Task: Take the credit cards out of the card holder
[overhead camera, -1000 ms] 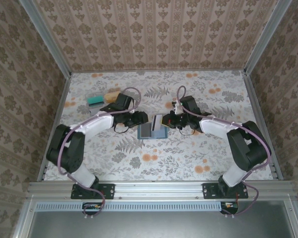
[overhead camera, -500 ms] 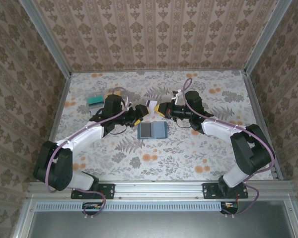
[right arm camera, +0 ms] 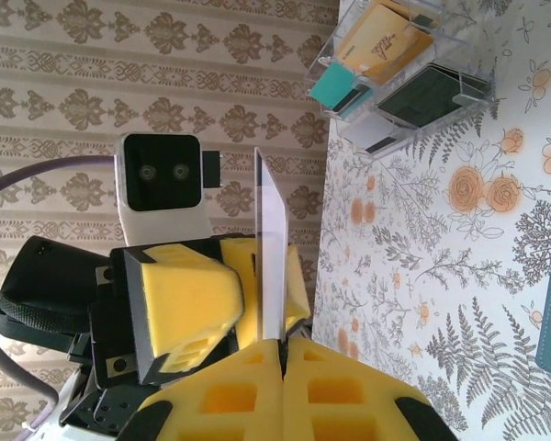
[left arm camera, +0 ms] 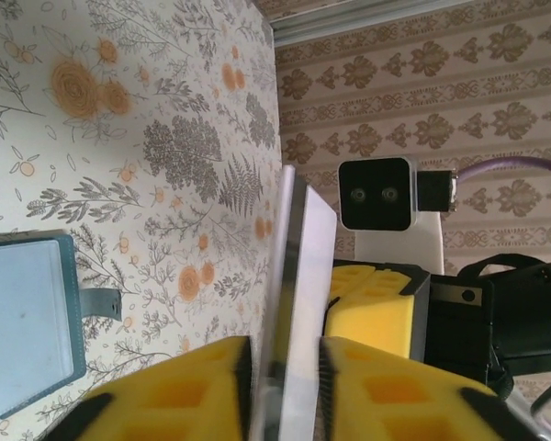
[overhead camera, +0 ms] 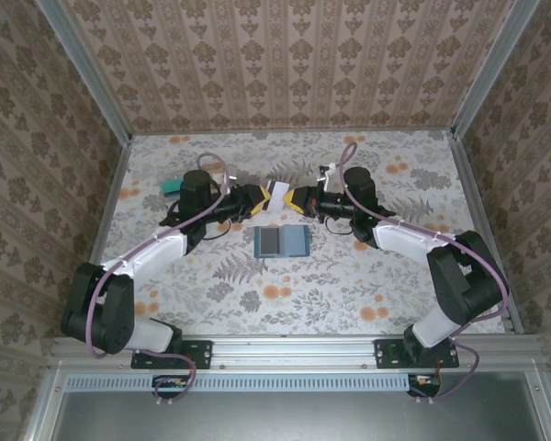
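A grey credit card (overhead camera: 278, 189) hangs on edge above the table between the two grippers. My right gripper (overhead camera: 295, 198) is shut on one end of it, pads pressed together on the card (right arm camera: 271, 239) in the right wrist view (right arm camera: 281, 344). My left gripper (overhead camera: 264, 197) faces it from the left. Its yellow pads stand a narrow gap apart on either side of the card (left arm camera: 308, 266), one pad at the card's face and the other just off it (left arm camera: 285, 354). The teal-blue card holder (overhead camera: 282, 242) lies open and flat on the table below (left arm camera: 23, 331).
A clear plastic tray (right arm camera: 399, 101) at the table's far left holds a tan-orange card (right arm camera: 386, 41), a teal card (right arm camera: 335, 87) and a dark one. In the top view the left arm partly covers that tray (overhead camera: 172, 186). Patterned walls ring the table.
The right gripper lifted the grey card away from the holder. The left arm swung up to meet it, and its jaws have narrowed around the card's free end.
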Robot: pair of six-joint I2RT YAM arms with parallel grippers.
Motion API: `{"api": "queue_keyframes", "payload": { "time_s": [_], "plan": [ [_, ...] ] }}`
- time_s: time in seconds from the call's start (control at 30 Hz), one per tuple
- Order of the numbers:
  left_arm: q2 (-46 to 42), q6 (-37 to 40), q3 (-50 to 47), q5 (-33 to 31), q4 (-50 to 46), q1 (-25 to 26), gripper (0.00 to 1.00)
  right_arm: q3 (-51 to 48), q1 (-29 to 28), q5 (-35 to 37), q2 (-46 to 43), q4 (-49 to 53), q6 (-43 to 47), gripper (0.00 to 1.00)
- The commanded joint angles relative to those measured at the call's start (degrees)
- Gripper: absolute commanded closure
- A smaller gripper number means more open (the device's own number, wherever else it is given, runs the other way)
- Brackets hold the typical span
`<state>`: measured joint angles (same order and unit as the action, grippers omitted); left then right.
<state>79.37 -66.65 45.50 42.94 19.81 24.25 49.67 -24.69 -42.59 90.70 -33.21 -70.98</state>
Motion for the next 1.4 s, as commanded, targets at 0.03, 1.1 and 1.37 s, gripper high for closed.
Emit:
{"api": "queue_keyframes", "payload": {
  "time_s": [0.03, 1.1, 1.37],
  "plan": [
    [-1.4, 0.8, -0.1, 2.2, 1.7, -0.8, 0.87, 1.7, -0.1, -1.9, -0.2, -1.6, -0.5, 1.0],
    [-8.2, 65.8, 21.1, -20.8, -67.7, -23.9, 1.0, 4.4, 1.4, 16.7, -13.3, 42.4, 29.3, 0.0],
    [-4.6, 82.6, 20.5, -30.0, -62.8, -25.7, 1.0, 4.0, 1.4, 15.7, -12.2, 41.3, 29.2, 0.0]
  ]
}}
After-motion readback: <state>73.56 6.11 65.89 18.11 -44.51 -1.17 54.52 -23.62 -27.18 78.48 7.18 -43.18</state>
